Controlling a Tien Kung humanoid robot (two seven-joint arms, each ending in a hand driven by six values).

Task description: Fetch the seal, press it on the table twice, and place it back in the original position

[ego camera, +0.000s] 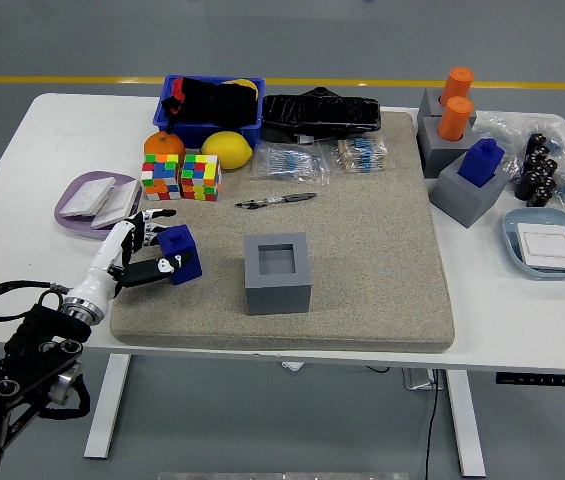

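Left robot hand [140, 255] clamped on blue seal [178, 253], seal on tan mat [362, 250] (left of the empty grey holder [277, 272])

A robotics test lab is showing itself here: a white height-adjustable table [22, 150] is standing on grey industrial flooring crossed by a yellow line [282, 80], crowded with grey fixture blocks [277, 272] and puzzle cubes [182, 177].
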